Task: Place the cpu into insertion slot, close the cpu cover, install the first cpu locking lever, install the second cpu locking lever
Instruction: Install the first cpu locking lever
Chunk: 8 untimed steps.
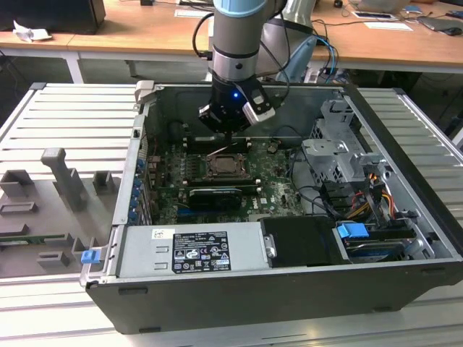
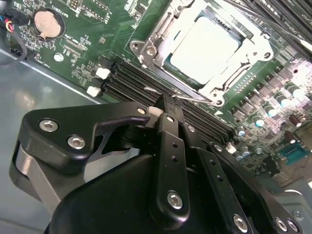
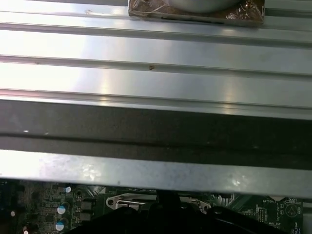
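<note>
The cpu (image 2: 207, 44), a pale square chip, lies in the socket on the green motherboard (image 2: 87, 29). The silvery cpu cover (image 2: 158, 36) lies flat around it, its open middle showing the chip. My black gripper (image 2: 167, 101) is shut, and its tip rests at the socket's edge against a thin wire locking lever (image 2: 192, 99). In the exterior view the gripper (image 1: 228, 136) hangs just over the far side of the socket (image 1: 228, 168) inside the open computer case (image 1: 405, 217). Whether the lever is latched is hidden by the fingers (image 2: 168, 146).
Black memory slots (image 2: 131, 80) run beside the socket. A coin battery (image 2: 48, 24) sits on the board. A power supply (image 1: 195, 249), a drive cage (image 1: 336, 159) and cable bundles (image 1: 362, 195) crowd the case. Grey fixtures (image 1: 65, 177) stand on the slatted table at the exterior view's left.
</note>
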Available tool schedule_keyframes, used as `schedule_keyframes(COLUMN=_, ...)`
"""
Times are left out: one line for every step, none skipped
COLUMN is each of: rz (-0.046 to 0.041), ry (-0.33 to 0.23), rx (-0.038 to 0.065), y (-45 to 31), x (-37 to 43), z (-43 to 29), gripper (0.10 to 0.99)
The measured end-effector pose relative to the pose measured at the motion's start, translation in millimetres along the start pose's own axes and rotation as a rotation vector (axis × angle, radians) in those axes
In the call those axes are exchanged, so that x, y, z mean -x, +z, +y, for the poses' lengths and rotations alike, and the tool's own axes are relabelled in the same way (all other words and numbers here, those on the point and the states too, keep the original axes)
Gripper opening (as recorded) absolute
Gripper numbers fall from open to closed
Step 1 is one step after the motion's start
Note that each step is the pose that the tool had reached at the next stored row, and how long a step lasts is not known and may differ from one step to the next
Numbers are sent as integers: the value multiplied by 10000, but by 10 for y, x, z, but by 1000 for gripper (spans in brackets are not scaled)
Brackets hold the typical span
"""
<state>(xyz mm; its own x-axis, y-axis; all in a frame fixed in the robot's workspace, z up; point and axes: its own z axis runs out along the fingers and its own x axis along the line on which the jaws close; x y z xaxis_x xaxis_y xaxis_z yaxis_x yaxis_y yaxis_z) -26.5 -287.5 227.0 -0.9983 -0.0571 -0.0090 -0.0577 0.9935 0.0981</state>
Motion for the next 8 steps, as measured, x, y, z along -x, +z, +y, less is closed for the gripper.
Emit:
schedule_keyframes(rz=0, ry=-1, rx=-1, y=8, x=6, z=-1, gripper=106)
schedule_keyframes(rz=0, ry=0, rx=-1, y=16, x=8, z=-2, gripper=106)
schedule_keyframes(rz=0, ry=0, rx=-1, y=24, x=11, z=-3, gripper=106)
schedule_keyframes(rz=0, ry=0, rx=-1, y=32, x=14, z=-4, gripper=106)
schedule_keyframes(rz=0, ry=0, rx=0, y=41, x=20, z=-5, gripper=106)
schedule_keyframes(rz=-1, ry=1, rx=0, y=51, x=29, z=-7, gripper=106)
schedule_keyframes(rz=-1, ry=1, rx=0, y=58, x=37, z=-8, gripper=106)
schedule_keyframes(rz=-1, ry=0, rx=1, y=72, x=51, z=-10, gripper=106)
